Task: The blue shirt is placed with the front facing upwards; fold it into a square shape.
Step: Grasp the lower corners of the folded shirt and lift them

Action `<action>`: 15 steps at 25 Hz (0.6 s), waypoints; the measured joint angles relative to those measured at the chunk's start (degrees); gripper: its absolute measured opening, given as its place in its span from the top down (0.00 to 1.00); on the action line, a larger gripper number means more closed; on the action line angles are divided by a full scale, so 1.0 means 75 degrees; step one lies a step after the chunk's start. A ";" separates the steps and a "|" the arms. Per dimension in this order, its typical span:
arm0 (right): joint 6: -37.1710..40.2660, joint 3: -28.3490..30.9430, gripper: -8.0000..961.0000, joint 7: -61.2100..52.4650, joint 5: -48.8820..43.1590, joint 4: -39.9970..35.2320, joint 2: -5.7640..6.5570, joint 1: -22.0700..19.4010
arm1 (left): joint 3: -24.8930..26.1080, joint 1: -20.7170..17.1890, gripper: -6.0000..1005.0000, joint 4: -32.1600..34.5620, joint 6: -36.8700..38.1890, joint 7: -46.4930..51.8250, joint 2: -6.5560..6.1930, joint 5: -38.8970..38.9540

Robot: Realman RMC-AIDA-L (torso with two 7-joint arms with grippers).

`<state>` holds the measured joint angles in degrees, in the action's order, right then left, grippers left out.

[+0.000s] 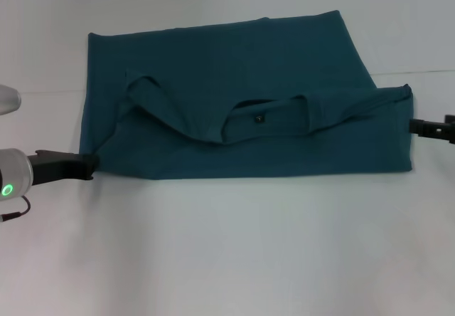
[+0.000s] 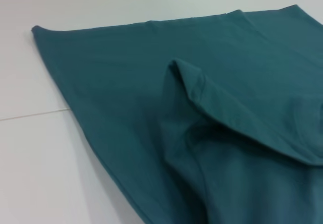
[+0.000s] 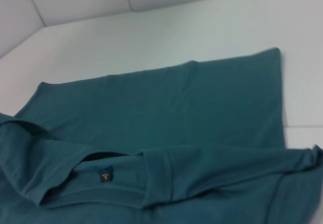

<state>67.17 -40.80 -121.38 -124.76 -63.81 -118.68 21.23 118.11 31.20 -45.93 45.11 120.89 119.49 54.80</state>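
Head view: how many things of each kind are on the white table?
Blue shirt: 1
Neck tag: 1
End effectors: 2, left end effector and right end effector
Total: 4

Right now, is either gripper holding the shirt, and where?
Cannot be told. Left gripper touches the shirt at its near left corner; right gripper is near its right edge.

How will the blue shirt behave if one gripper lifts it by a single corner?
Probably floppy: the blue shirt lies flat in soft folds, sleeves and collar draped over the body, so it would likely sag and unfold. It looks thin, so likely light. Pushed, it would probably bunch rather than slide whole. The left gripper and right gripper sit at opposite edges.
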 joint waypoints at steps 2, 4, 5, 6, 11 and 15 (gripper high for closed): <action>0.0165 0.0175 0.04 -0.0299 -0.0349 -0.0009 0.0046 0.0129 | 0.0001 -0.0014 0.97 -0.0041 0.0072 -0.0001 0.0003 0.0017; 0.0188 0.0255 0.04 -0.0565 -0.0756 0.0002 0.0065 0.0281 | 0.0002 -0.0005 0.97 -0.0046 0.0098 -0.0002 0.0004 0.0013; 0.0127 0.0264 0.04 -0.0689 -0.0969 0.0035 0.0066 0.0361 | 0.0003 0.0008 0.97 -0.0044 0.0102 -0.0003 0.0004 0.0005; 0.0056 0.0265 0.04 -0.0821 -0.1198 0.0070 0.0066 0.0440 | 0.0002 0.0019 0.97 -0.0039 0.0103 -0.0003 0.0004 -0.0002; -0.0260 0.0258 0.04 -0.1748 -0.2402 0.0433 0.0092 0.1024 | -0.0002 0.0131 0.97 0.0006 0.0137 -0.0027 -0.0014 -0.0024; -0.0338 0.0277 0.04 -0.2248 -0.2934 0.0770 0.0165 0.1429 | -0.0001 0.0208 0.97 0.0056 0.0159 -0.0028 -0.0047 -0.0031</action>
<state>64.64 -38.72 -138.24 -146.76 -58.03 -117.44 31.95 118.10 32.76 -45.51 46.30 120.68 119.14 54.57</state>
